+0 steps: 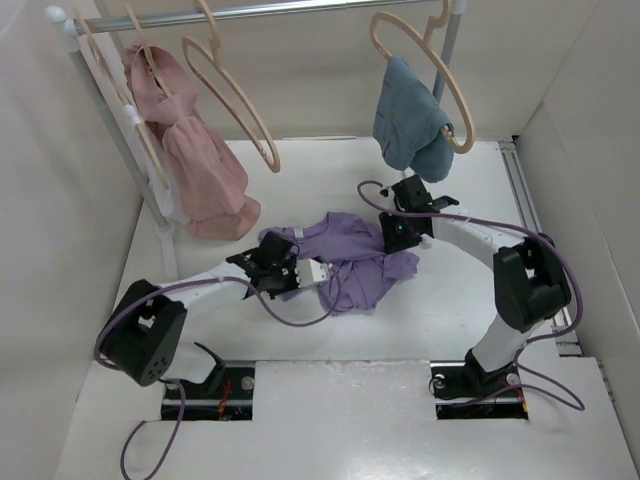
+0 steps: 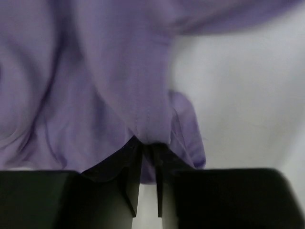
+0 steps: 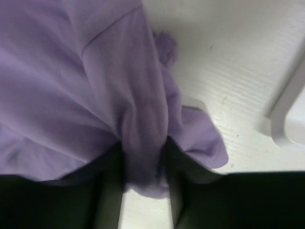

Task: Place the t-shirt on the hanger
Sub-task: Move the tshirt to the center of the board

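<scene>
The t-shirt (image 1: pixel 350 262) is lying crumpled on the surface (image 1: pixel 330 420), between the two arms. The left tool (image 2: pixel 148 148) is pinching a thin fold of it, fingers nearly together. The right tool (image 3: pixel 143 157) is clamping a thicker bunched ridge at the shirt's far side.

The cloth is looking light, soft and floppy. It will probably sag and bunch rather than hold any shape, so taking it near the collar or shoulders seems best; I can't tell whether these pinches are there.

The hanger (image 1: pixel 270 158) is hanging bare on the rail (image 1: pixel 260 12), well apart from the shirt. The pink garment (image 1: pixel 195 160) is crowding its left side, and the blue garment (image 1: pixel 410 130) is dangling just above the right arm, likely in the way when lifting.
</scene>
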You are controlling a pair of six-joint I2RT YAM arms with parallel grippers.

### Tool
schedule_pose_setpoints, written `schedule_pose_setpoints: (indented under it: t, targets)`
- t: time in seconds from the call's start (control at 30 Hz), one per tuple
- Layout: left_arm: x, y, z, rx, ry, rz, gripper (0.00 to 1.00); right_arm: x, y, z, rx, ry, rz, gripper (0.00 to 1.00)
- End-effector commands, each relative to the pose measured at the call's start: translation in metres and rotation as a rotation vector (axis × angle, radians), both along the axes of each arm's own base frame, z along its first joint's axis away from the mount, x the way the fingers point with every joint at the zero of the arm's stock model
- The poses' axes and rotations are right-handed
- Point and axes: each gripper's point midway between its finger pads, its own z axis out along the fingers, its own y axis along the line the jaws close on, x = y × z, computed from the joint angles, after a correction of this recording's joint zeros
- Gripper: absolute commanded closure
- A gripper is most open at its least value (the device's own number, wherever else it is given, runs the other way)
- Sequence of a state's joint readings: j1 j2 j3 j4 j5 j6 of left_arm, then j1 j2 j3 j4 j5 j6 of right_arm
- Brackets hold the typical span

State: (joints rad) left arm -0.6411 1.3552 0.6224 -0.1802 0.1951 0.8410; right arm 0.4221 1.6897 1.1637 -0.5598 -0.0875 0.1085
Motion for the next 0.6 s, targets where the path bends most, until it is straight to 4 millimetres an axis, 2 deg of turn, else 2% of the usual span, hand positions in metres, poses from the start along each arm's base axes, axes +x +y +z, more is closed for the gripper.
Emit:
schedule_pose_setpoints:
  t: [0.0, 0.03, 0.07, 0.1, 0.13, 0.2, 0.23, 0.27, 0.3, 0.33, 0.37, 0.4, 0.47, 0.5, 0.53, 0.57]
  targets:
    - [0.042, 0.030, -0.012, 0.040, -0.017, 0.174, 0.99, -0.030, 0.003, -0.013, 0.003, 0.087, 0.041, 0.68]
    - [0.051, 0.036, -0.012, 0.047, -0.018, 0.193, 1.00, -0.029, 0.004, -0.009, 0.011, 0.079, 0.033, 0.76]
    - [0.055, 0.040, -0.012, 0.041, -0.005, 0.198, 1.00, -0.045, 0.008, -0.015, -0.002, 0.104, 0.065, 0.87]
    - [0.062, 0.043, -0.008, 0.028, -0.014, 0.209, 1.00, -0.052, 0.013, -0.011, 0.006, 0.096, 0.075, 1.00]
    - [0.075, 0.041, -0.002, 0.001, -0.060, 0.222, 1.00, -0.066, 0.014, -0.013, -0.004, 0.128, 0.084, 1.00]
    - [0.095, 0.043, 0.011, 0.022, -0.171, 0.197, 1.00, -0.107, 0.042, -0.016, 0.056, 0.205, 0.211, 1.00]
    - [0.099, 0.042, 0.014, 0.025, -0.186, 0.182, 1.00, -0.117, 0.048, -0.016, 0.053, 0.207, 0.245, 1.00]
    - [0.110, 0.039, 0.020, 0.034, -0.237, 0.177, 1.00, -0.137, 0.053, -0.016, 0.053, 0.262, 0.291, 1.00]
    - [0.116, 0.035, 0.024, 0.041, -0.263, 0.167, 1.00, -0.143, 0.061, -0.009, 0.021, 0.246, 0.333, 1.00]
    - [0.122, 0.034, 0.027, 0.044, -0.279, 0.175, 1.00, -0.140, 0.060, 0.003, 0.018, 0.208, 0.356, 1.00]
    - [0.135, 0.028, 0.034, 0.040, -0.299, 0.167, 0.95, -0.143, 0.060, 0.011, 0.010, 0.198, 0.392, 1.00]
    - [0.137, 0.026, 0.035, 0.044, -0.291, 0.151, 0.77, -0.140, 0.061, 0.021, 0.037, 0.184, 0.417, 1.00]
    - [0.135, 0.020, 0.037, 0.050, -0.288, 0.075, 0.62, -0.131, 0.062, 0.042, 0.079, 0.143, 0.465, 0.60]
    - [0.132, 0.014, 0.048, 0.015, -0.296, 0.041, 0.57, -0.132, 0.061, 0.047, 0.106, 0.167, 0.469, 0.46]
    - [0.128, 0.010, 0.054, -0.004, -0.298, 0.012, 0.52, -0.121, 0.056, 0.058, 0.119, 0.142, 0.435, 0.37]
    - [0.120, 0.009, 0.056, -0.010, -0.292, -0.026, 0.38, -0.117, 0.052, 0.064, 0.129, 0.121, 0.420, 0.20]
